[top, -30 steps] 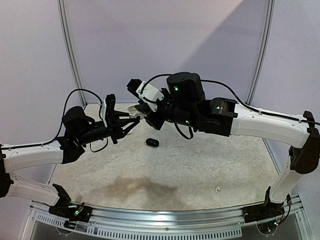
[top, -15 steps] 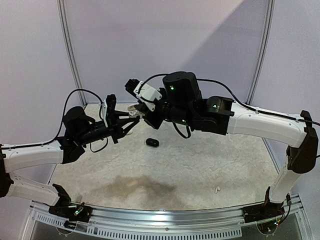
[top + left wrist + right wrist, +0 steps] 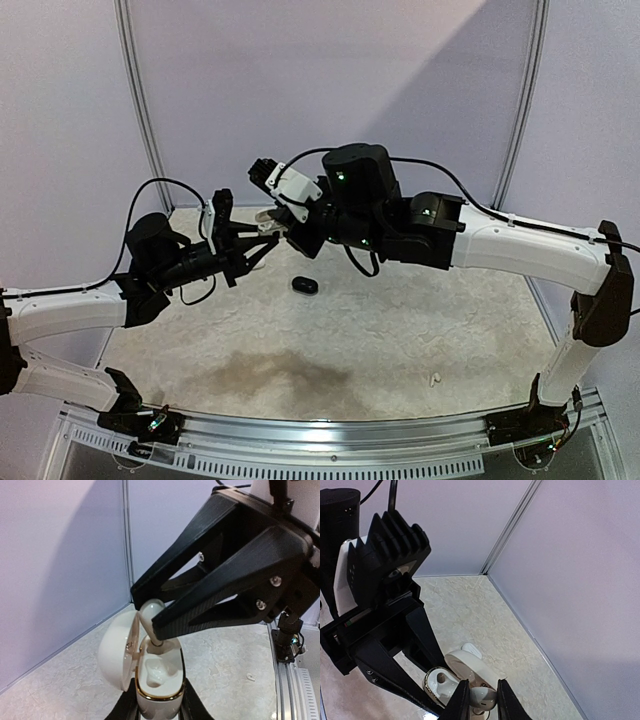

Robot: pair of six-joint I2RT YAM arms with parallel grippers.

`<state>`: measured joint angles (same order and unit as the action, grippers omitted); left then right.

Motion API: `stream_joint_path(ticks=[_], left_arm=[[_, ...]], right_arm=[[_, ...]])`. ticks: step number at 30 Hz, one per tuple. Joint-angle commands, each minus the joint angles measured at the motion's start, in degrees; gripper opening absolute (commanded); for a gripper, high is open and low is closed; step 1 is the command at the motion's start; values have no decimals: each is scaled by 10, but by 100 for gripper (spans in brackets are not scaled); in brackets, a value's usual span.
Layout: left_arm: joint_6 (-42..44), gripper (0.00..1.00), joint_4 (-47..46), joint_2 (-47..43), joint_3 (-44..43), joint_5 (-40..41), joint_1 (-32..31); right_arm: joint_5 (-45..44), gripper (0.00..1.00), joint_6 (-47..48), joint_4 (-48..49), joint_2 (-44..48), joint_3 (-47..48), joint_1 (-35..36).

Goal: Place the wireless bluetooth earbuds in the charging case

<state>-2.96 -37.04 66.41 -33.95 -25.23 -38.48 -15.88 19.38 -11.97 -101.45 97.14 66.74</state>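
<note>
Two arms meet above the far-left part of the table [image 3: 400, 320]. The left gripper [image 3: 258, 243] is clamped narrowly on the lower body of a white charging case [image 3: 159, 690], holding it in the air well above the surface with its gold-rimmed mouth facing up toward the left wrist camera. The lid [image 3: 117, 655] is swung open to the left on its hinge. The right gripper [image 3: 146, 611] reaches in from the right, its two black fingers [image 3: 210, 610] pinched close on a white earbud [image 3: 150, 614]. The earbud stands tilted over the case, its rounded head uppermost and its lower end at the mouth of the socket nearest the hinge, not seated flush. The second socket [image 3: 156, 672], nearer the left wrist camera, shows a pale moulded shape; whether a bud sits in it cannot be told. In the right wrist view, the same earbud [image 3: 483, 694] lies between the fingertips, just beside the open case [image 3: 440, 681]. On the table below and slightly right of the grippers rests a black case [image 3: 305, 285], apart from both arms. A loose earbud [image 3: 435, 379] lies well apart, at the near right of the table.
</note>
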Motion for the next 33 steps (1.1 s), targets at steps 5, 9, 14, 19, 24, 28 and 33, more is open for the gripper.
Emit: stream_joint_path(ticks=[5, 9, 14, 19, 24, 28, 33], left_arm=[[13, 0, -30, -8, -13, -2, -5], [11, 0, -29, -9, -14, -2, -5], [3, 0, -28, -8, -14, -2, -5], [-5, 0, -24, -9, -14, 8, -3], [-13, 0, -17, -8, -16, 12, 0], [-11, 0, -16, -7, -18, 7, 0], [-12, 0, -15, -7, -20, -1, -1]], right_arm=[[-1, 23, -7, -53, -20, 6, 2], [-3, 22, -6, -49, -20, 8, 2], [-7, 22, -8, -52, -22, 7, 2], [-7, 22, -12, -58, -19, 4, 2], [-4, 23, -16, -60, -16, 2, 1], [0, 24, -15, -56, -18, 3, 2], [-12, 24, -16, -54, -22, 6, 2]])
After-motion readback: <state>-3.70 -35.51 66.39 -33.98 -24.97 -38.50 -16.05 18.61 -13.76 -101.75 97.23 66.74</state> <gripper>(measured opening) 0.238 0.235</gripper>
